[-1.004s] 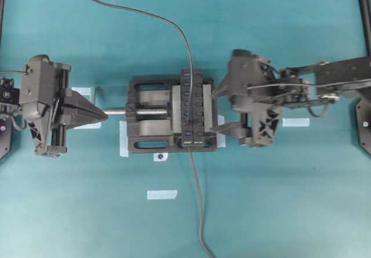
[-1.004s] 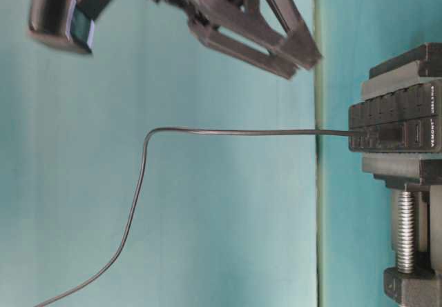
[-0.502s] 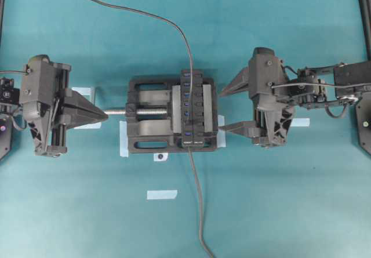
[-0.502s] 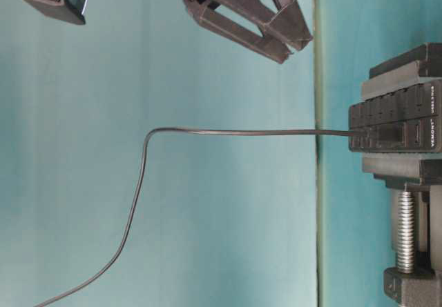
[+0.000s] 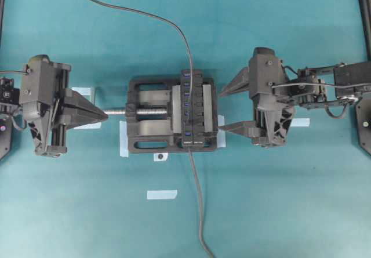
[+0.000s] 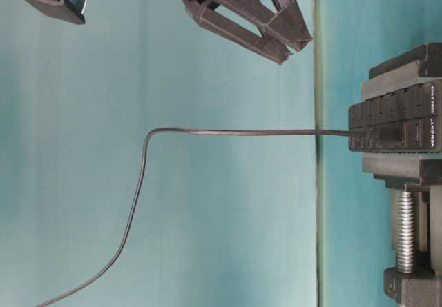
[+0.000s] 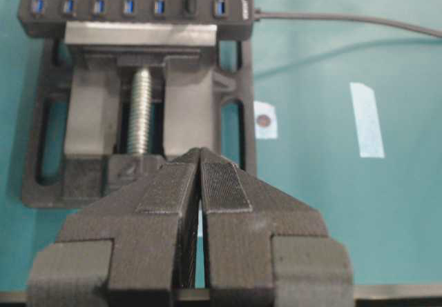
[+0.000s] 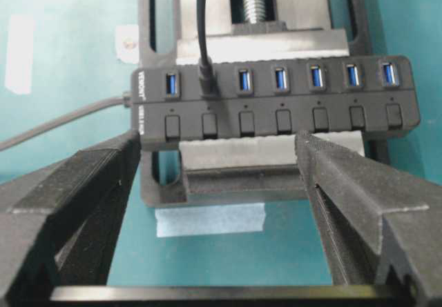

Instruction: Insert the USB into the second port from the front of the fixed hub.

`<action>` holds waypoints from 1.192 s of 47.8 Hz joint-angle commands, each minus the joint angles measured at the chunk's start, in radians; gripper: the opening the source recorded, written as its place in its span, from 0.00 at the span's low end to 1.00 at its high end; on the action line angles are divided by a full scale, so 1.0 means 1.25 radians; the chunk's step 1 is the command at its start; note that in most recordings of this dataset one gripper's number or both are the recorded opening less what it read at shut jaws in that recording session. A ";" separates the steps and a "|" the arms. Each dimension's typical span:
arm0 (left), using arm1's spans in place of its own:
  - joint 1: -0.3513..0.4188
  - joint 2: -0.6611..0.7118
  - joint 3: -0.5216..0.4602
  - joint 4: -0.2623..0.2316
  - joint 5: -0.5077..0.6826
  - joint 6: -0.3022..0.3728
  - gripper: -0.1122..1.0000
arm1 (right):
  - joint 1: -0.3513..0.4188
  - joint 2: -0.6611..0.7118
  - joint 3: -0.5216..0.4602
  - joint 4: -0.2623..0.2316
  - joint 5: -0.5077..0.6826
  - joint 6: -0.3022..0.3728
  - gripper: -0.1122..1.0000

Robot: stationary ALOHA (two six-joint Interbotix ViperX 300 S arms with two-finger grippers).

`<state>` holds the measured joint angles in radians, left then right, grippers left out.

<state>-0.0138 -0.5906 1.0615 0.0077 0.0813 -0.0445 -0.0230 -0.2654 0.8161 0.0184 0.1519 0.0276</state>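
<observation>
The USB (image 8: 204, 79) is seen seated in the second port of the fixed hub (image 8: 276, 100), which is clamped in the vise (image 5: 151, 124). It is judged light, and its thin cable (image 6: 228, 132) limp, so only the stiff plug body should be gripped. The right gripper (image 5: 221, 108) is spread wide and empty; the left gripper (image 7: 200, 183) is pressed closed on nothing.

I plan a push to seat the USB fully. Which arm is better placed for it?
Right. The right gripper is open and close beside the hub, with the USB in its wrist view. The left gripper is shut and sits beyond the vise, at its screw end.

Bright, even, diffuse light with faint shadows; sharp overhead, wrist views blur close up.
</observation>
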 commanded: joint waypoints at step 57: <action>-0.001 -0.002 -0.012 0.001 -0.009 -0.001 0.10 | 0.005 0.005 -0.007 0.001 -0.016 0.005 0.88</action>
<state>-0.0138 -0.5906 1.0600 0.0092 0.0798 -0.0445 -0.0184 -0.2531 0.8161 0.0184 0.1411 0.0276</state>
